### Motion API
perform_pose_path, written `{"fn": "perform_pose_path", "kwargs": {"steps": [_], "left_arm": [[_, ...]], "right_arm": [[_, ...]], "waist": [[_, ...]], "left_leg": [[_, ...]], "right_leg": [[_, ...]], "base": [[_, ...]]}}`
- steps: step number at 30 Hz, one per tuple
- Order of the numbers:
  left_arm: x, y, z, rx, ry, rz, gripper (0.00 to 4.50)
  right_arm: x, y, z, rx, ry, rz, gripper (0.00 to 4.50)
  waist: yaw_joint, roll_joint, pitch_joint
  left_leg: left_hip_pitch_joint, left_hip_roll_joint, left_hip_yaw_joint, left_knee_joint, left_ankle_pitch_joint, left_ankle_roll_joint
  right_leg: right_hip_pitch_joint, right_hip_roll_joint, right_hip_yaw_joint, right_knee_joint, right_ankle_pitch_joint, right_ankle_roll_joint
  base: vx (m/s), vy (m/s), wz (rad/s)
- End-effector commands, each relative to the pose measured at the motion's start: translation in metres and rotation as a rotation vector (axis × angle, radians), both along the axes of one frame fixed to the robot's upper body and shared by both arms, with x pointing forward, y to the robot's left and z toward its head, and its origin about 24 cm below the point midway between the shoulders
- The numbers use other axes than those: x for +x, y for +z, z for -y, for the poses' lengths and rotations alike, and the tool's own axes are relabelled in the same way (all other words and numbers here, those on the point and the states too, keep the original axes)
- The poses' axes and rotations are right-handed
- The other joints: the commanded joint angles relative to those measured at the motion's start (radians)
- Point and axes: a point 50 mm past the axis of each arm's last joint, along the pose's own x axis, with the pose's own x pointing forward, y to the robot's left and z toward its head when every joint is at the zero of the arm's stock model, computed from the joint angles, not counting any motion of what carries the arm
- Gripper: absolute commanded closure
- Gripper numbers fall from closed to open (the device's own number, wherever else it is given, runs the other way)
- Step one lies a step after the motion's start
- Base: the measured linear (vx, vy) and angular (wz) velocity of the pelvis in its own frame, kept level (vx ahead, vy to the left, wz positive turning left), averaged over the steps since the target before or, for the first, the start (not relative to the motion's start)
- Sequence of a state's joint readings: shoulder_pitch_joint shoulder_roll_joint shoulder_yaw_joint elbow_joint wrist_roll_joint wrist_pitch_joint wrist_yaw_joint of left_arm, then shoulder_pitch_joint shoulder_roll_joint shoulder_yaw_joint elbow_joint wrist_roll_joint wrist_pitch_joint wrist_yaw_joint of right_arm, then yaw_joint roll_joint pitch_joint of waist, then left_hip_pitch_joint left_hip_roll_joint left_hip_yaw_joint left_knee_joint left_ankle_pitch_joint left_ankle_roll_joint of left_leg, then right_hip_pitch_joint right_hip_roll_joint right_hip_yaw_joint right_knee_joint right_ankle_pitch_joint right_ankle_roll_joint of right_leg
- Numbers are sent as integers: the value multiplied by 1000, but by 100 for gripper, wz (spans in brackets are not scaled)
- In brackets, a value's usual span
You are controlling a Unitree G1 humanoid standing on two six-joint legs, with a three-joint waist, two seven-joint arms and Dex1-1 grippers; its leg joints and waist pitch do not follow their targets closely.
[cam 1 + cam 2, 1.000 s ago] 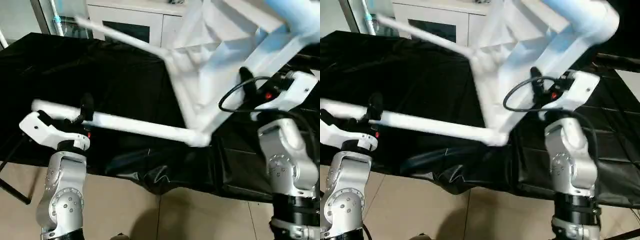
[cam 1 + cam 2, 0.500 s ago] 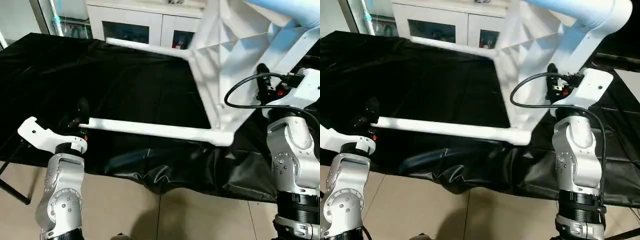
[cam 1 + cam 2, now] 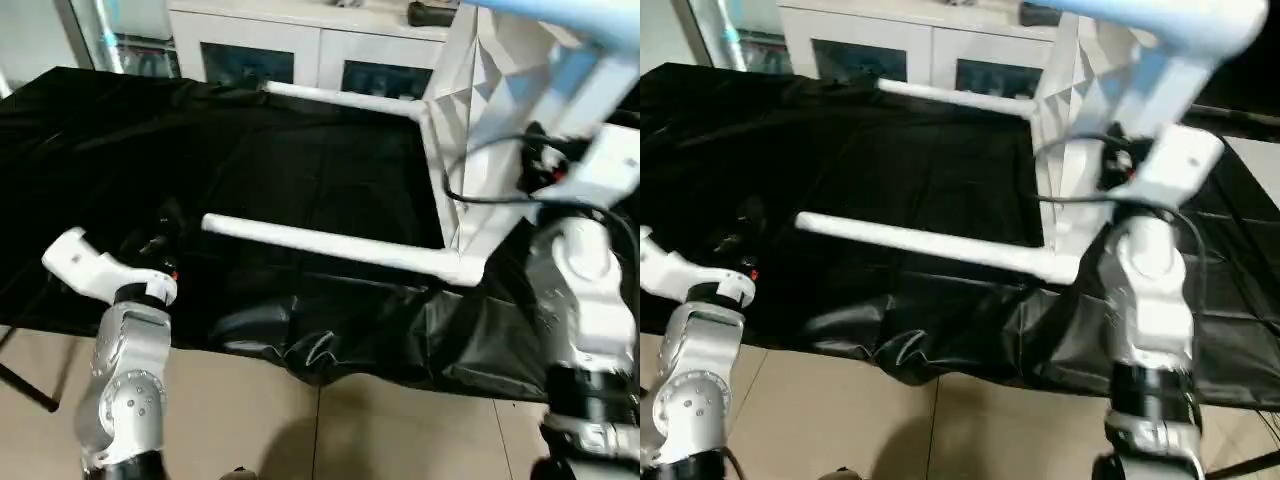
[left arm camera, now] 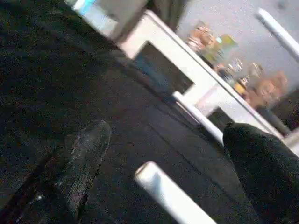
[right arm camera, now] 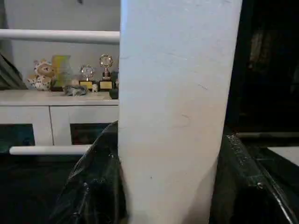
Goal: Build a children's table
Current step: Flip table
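A black cloth (image 3: 250, 170) covers the work surface and hangs over its front edge. Behind it stands a white cabinet (image 3: 300, 45) with glass doors. Small trophies (image 5: 96, 77) and a plush toy (image 5: 39, 79) stand on it.

Beige tiled floor (image 3: 330, 430) below. Black cloth (image 3: 250, 160) draped over the work surface. White cabinet (image 3: 300, 50) with glass doors behind, trophies (image 5: 96, 77) and a soft toy (image 5: 39, 79) on top, against a pale wall (image 5: 56, 14).

Black cloth (image 3: 300, 170) between legs (image 3: 330, 245) lies open.
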State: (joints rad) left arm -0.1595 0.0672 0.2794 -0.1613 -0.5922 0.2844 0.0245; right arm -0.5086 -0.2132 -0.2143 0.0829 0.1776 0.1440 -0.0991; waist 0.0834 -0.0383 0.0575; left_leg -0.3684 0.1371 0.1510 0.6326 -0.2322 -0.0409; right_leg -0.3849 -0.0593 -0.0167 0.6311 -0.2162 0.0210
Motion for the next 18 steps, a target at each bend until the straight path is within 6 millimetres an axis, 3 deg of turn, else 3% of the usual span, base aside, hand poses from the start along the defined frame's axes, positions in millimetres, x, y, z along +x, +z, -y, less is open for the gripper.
{"fn": "perform_pose_path", "kwargs": {"steps": [1,3,4,5,8,12,13,15,16,18], "left_arm": [[0,6,15,106,-136,10,0],[0,10,20,185,-203,33,0],[-1,13,26,285,-289,43,0],[-1,13,29,328,-327,45,0],[-5,16,42,522,-477,74,0],[-6,17,50,592,-551,80,0],[-6,18,53,604,-563,88,0],[-5,20,55,618,-575,94,0],[-5,23,59,627,-593,110,0],[-4,28,64,642,-623,140,0]], "right_arm": [[3,26,-5,-52,32,93,257],[5,24,-8,-66,67,74,257],[7,24,-10,-79,94,59,257],[7,23,-11,-83,105,54,257],[6,22,-12,-93,125,39,257],[2,21,-12,-97,130,35,257],[0,20,-12,-98,130,34,257],[-1,19,-12,-100,131,31,257],[-3,18,-11,-104,130,27,257],[-6,16,-9,-116,122,18,257]], "waist": [[-6,-8,-66],[-4,-5,-65],[-5,-9,-65],[-4,-6,-66],[-9,-11,-64],[-18,-8,-65],[-19,2,-65],[-22,-4,-65],[-22,3,-66],[-23,1,-64]], "left_leg": [[15,66,-14,-77,28,9],[15,67,-14,-78,27,13],[13,68,-14,-79,35,16],[16,68,-14,-77,43,17],[14,67,-12,-78,55,24],[14,68,-10,-79,47,12],[14,67,-11,-79,46,8],[13,68,-10,-79,43,5],[14,67,-10,-79,35,2],[13,67,-10,-80,26,-2]], "right_leg": [[44,-63,35,-47,102,-159],[42,-65,35,-46,87,-161],[43,-66,35,-46,86,-160],[40,-65,35,-43,91,-158],[42,-65,36,-42,95,-164],[44,-67,36,-40,121,-192],[43,-67,37,-39,124,-196],[46,-67,37,-40,135,-202],[46,-66,37,-40,133,-206],[47,-66,38,-41,129,-209]], "base": [[0,0,0],[0,0,0],[0,0,0],[0,0,0],[0,0,0],[0,0,0],[0,0,0],[0,0,0],[0,0,0],[0,0,0]]}}
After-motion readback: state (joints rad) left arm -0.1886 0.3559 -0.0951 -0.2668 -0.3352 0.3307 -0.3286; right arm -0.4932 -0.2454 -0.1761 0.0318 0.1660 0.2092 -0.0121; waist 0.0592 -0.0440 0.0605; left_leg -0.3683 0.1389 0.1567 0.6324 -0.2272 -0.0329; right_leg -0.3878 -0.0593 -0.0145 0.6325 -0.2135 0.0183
